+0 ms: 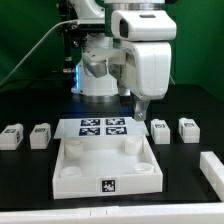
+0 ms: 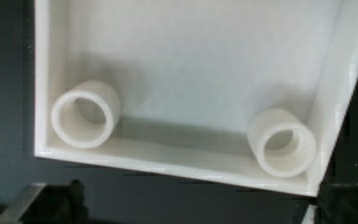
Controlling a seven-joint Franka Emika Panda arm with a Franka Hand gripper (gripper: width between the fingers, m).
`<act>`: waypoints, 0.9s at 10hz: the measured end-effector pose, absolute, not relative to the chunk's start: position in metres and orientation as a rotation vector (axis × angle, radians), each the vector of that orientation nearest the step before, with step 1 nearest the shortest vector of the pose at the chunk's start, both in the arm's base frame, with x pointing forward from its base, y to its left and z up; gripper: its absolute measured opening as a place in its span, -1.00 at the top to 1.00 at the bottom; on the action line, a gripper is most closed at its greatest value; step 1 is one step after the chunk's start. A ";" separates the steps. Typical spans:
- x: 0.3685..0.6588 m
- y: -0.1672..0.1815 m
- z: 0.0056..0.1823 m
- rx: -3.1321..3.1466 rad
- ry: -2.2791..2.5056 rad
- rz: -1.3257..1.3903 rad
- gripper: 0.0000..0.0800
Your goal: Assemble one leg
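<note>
Above the panel (image 1: 105, 160), the gripper (image 1: 140, 108) hangs with jaws spread and empty (fingertips barely visible). Descending here risks striking the panel's rim and missing the leg (image 1: 160, 129) beside it.

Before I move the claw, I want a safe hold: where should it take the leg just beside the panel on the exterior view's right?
Probably from straight above, with the claw closing on the two opposite side faces of the leg. It sits low on the table, with gaps to the panel and the next leg.
</note>
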State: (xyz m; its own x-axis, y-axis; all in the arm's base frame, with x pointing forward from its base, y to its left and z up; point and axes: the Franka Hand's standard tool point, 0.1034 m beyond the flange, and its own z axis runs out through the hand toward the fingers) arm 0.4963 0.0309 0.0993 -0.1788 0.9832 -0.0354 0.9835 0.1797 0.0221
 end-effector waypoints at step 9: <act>0.433 -0.015 0.028 2.134 2.318 -0.016 -0.62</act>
